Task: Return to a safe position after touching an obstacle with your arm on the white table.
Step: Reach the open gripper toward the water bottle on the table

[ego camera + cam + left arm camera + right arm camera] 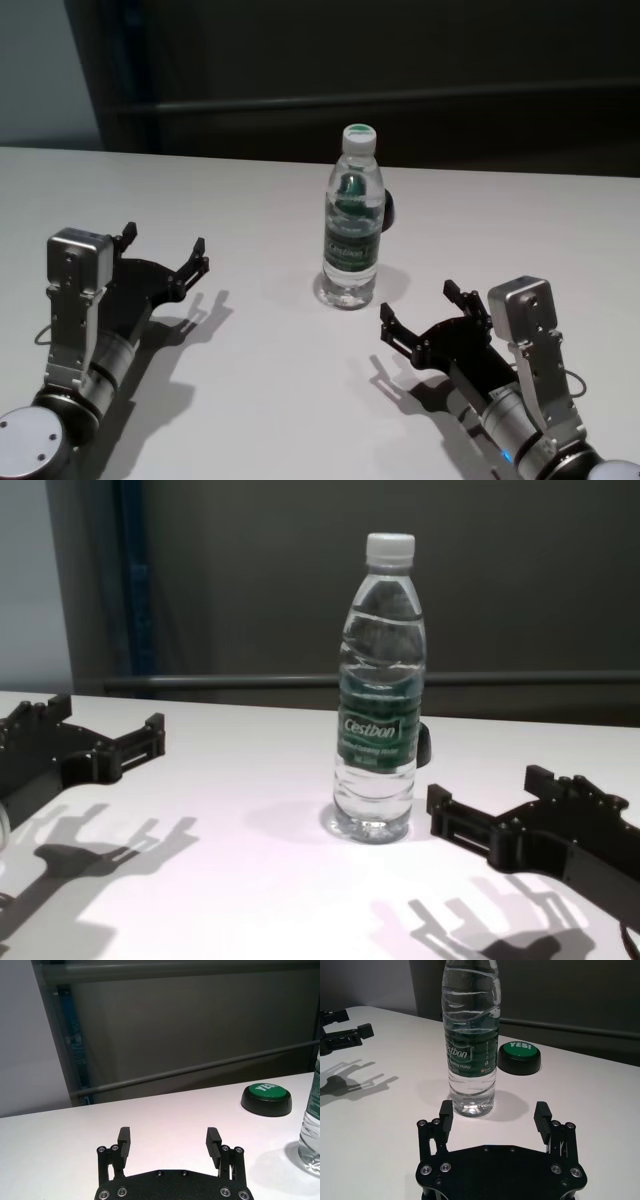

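Clear plastic bottle (pixel 352 225), upright, mid-bench (pixel 240 200), green button (pixel 519 1056) just behind it. Left pincer (pixel 163 249): released, empty, well to the bottle's left. Right pincer (pixel 420 312): released, empty, near the bottle's base, not touching.

The broad, smooth white table (pixel 240 200) carries a tall clear plastic water bottle (pixel 353 225) standing upright, with a low green-topped black button (pixel 519 1057) just behind it.

Robot test lab or demo room: bare white bench (pixel 180 190), dark panelled wall (pixel 200 1025) with horizontal rail (pixel 190 1067) behind, green "YES!" push button (pixel 519 1056) as prop.
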